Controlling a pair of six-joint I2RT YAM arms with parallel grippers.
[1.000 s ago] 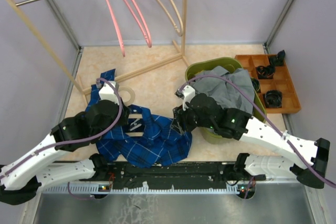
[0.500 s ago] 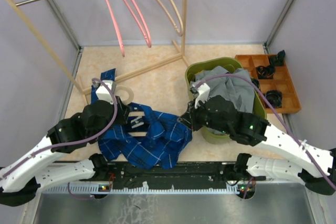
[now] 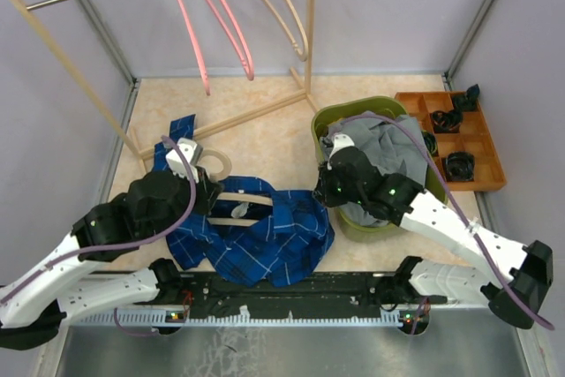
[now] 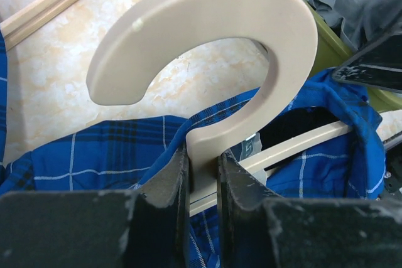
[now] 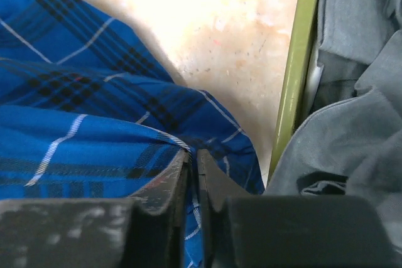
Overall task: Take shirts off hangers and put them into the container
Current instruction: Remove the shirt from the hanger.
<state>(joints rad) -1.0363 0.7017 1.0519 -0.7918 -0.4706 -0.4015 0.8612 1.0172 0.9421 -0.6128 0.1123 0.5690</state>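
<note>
Fixed view high above table (image 3: pixel 265 134), wrist views close, apparently sharing blue shirt (image 3: pixel 265 245)

blue shirt (image 3: pixel 265 245), thin white checks; grey shirt (image 3: pixel 397 143); olive-green container (image 5: pixel 293 73); pale hanger (image 4: pixel 276 42); pink hangers (image 3: pixel 195 46); orange tray (image 3: pixel 484 143).

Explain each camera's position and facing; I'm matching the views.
Top external: above and behind the robot, looking down at the table; left arm and right arm show.
Left wrist: on the left arm, looking along the left hand, shut on the hanger.
Right wrist: on the right arm, looking along the right hand, shut on the blue shirt.
Both wrist views share the blue shirt and the container rim.
</note>
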